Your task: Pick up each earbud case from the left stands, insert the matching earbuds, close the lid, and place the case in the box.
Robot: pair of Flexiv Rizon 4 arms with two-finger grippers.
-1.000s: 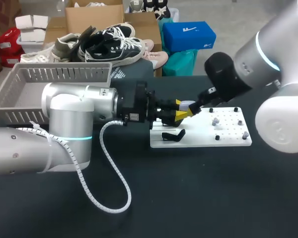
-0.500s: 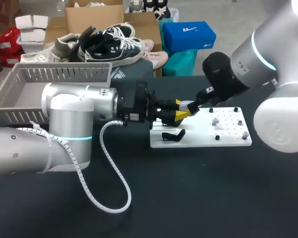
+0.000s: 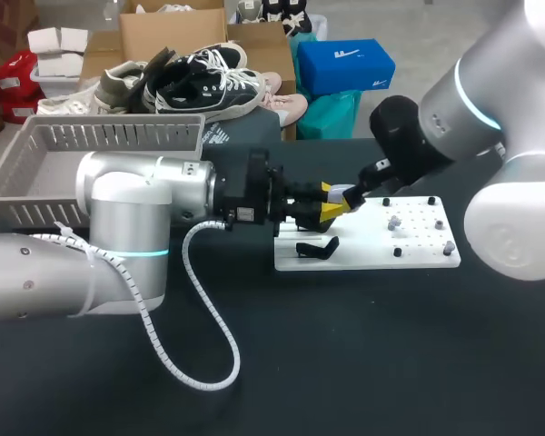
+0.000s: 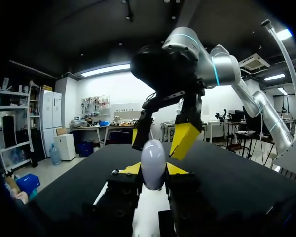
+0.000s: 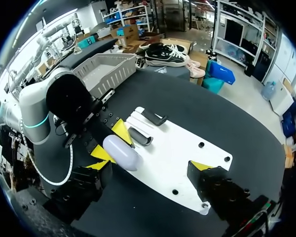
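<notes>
My left gripper (image 4: 154, 169) pinches the earbud case (image 4: 153, 160) over the white board (image 5: 177, 153).
The case stands upright between my two left fingertips. My right gripper (image 4: 160, 139) hangs just beside it with its fingers spread wide.

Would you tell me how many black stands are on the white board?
2, both on the board: one stand right beside the case, the other stand just beyond it, near the board's corner. Others may be hidden from view.
</notes>
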